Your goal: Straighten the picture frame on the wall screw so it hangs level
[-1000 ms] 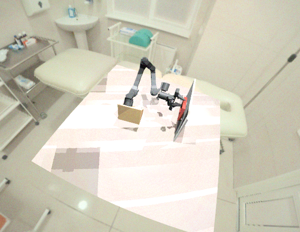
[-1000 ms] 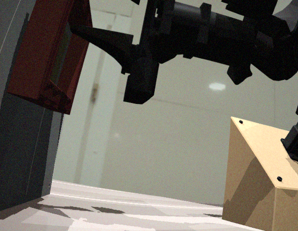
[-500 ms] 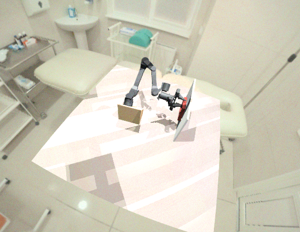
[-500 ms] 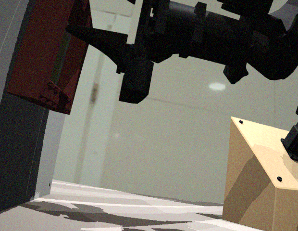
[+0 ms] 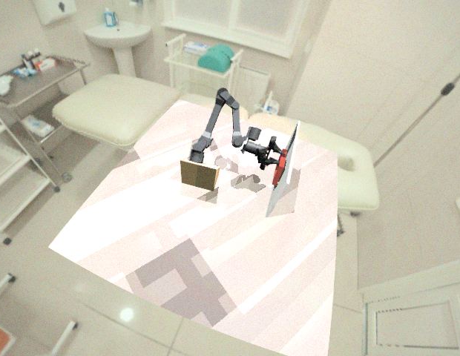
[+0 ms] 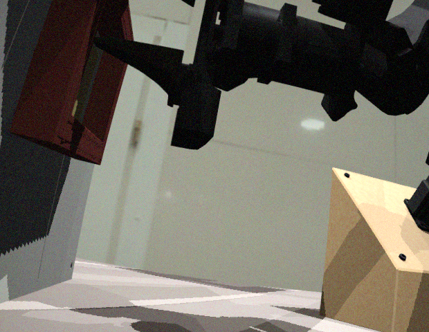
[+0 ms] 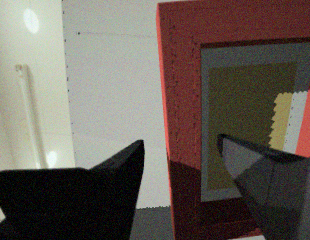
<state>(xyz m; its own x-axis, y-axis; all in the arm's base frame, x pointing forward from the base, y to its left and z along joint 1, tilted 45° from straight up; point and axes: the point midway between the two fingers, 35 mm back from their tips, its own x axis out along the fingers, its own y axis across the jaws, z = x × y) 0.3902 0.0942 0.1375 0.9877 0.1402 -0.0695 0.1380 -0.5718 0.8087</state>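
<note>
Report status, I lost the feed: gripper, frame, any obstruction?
Gripper open, holding nothing, fingers straddling the frame's edge. Red frame on the wall panel. Nothing in the way.
</note>
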